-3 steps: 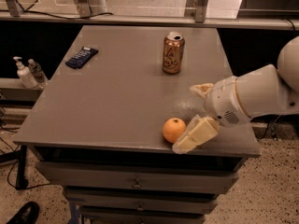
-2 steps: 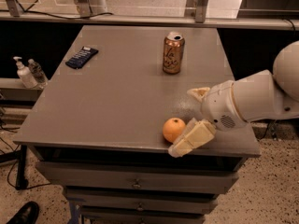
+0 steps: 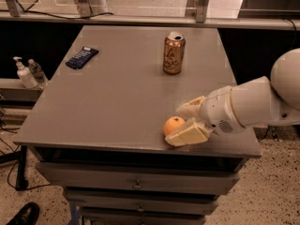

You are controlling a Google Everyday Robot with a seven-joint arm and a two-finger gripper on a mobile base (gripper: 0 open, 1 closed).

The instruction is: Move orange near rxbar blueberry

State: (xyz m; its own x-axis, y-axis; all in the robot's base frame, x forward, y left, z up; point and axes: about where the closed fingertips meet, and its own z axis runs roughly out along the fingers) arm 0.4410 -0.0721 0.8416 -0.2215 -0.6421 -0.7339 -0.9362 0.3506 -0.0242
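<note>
The orange sits near the table's front edge, right of centre. My gripper reaches in from the right with its cream fingers open, one finger behind the orange and the other in front of it, so the fruit lies between them at their tips. The rxbar blueberry, a flat dark navy wrapper, lies at the far left of the table, well away from the orange.
A copper-coloured drink can stands upright at the back centre. The grey table sits on a drawer cabinet. Two bottles stand on a low shelf to the left. A shoe shows at the bottom left.
The gripper has lowered a little and begun closing, so its fingers now bracket the orange. The orange, can and bar have not moved.
</note>
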